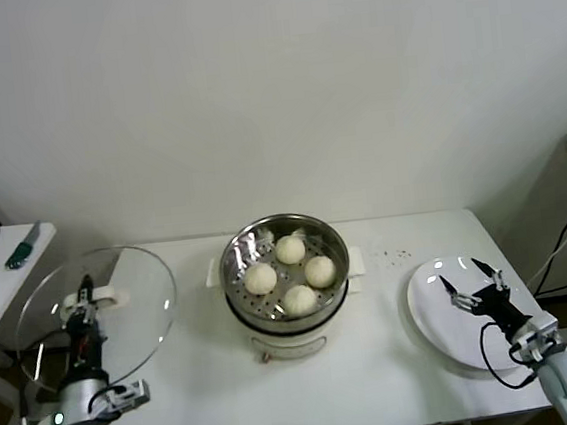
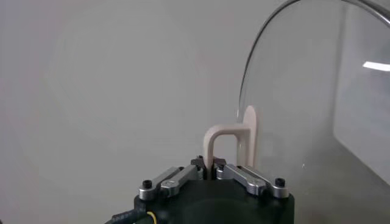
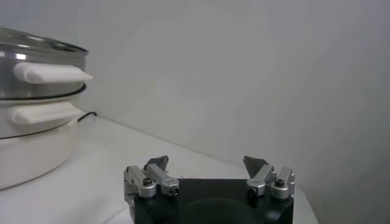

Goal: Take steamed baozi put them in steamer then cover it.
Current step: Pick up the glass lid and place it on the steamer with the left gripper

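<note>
At bench centre: steamer (image 1: 286,278), steel pot on a white base with side handles, uncovered. Contents: four steamed baozi (image 1: 291,271) on the perforated tray, clustered and touching or nearly so.

Left of the steamer, raised off the white bench (image 1: 379,364): glass lid (image 1: 112,309), roughly level. Left hand (image 2: 209,173) is clamped shut on the lid's cream loop handle (image 2: 226,141).

Right of the steamer: white plate (image 1: 436,318), bare. Right hand (image 1: 474,284) hovers over it with its fingers spread wide, holding nothing.

Step judged in hand: covering.

Risks: the narrow handle may pivot in the pinch, swinging the heavy glass; a tilted or off-centre descent could strike the rim, ride up on one side, or press a bun.
</note>
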